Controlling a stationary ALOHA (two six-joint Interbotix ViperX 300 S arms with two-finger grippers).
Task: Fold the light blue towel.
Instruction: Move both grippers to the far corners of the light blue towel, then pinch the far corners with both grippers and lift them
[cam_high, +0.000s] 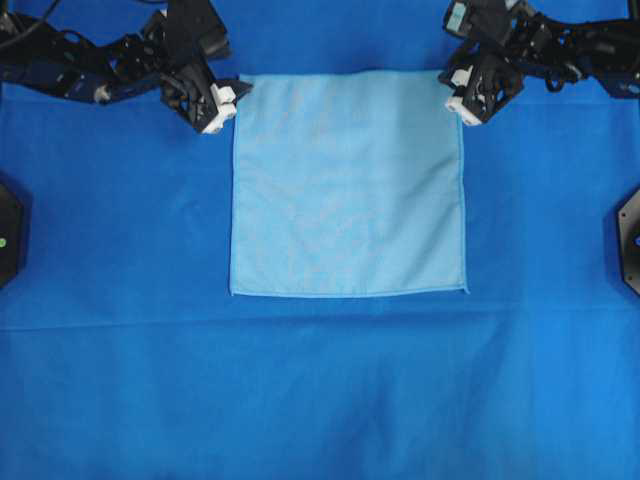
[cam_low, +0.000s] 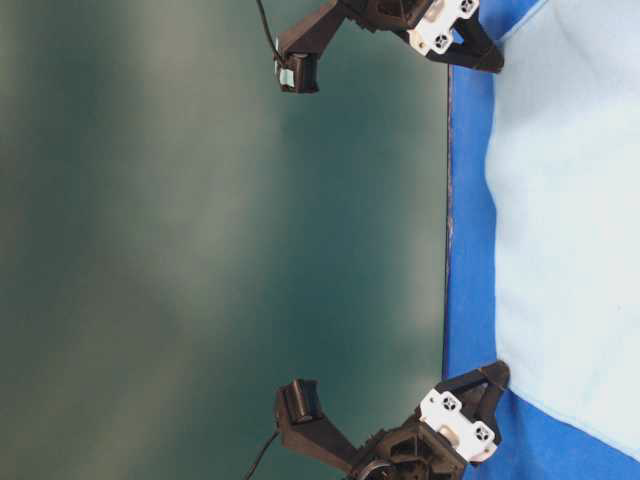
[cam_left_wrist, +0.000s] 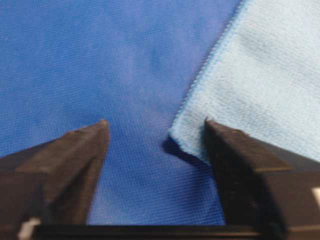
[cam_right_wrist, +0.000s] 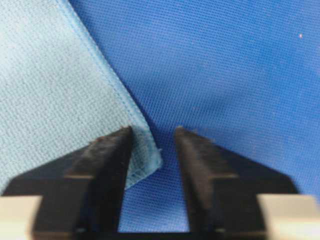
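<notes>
My left hand (cam_high: 222, 107) sat at the far-left corner of the light blue towel (cam_high: 348, 185), low over the deep blue cloth (cam_high: 110, 300) covering the surface. Its fingers (cam_left_wrist: 70, 160) stood well apart; in the left wrist view one rested over the bare blue cloth, the other over the towel just inside the corner, and the corner tip lay in the gap between them, slightly lifted and casting a small shadow. Nothing was clamped. The towel itself lay flat and unfolded, spread as a square in the far middle of the surface, its far edge running between my two hands and its near edge straight, hems visible on all sides. Further right, my right hand (cam_high: 468, 103) sat at the towel's far-right corner. Its fingers (cam_right_wrist: 107, 165) were apart with a narrower gap than the left pair; in the right wrist view the left finger lay over the towel's hem and the other over the blue cloth, the corner tip poking into the gap. I could not tell whether either finger pressed on the fabric. The table-level view showed both hands down at the cloth's edge.
</notes>
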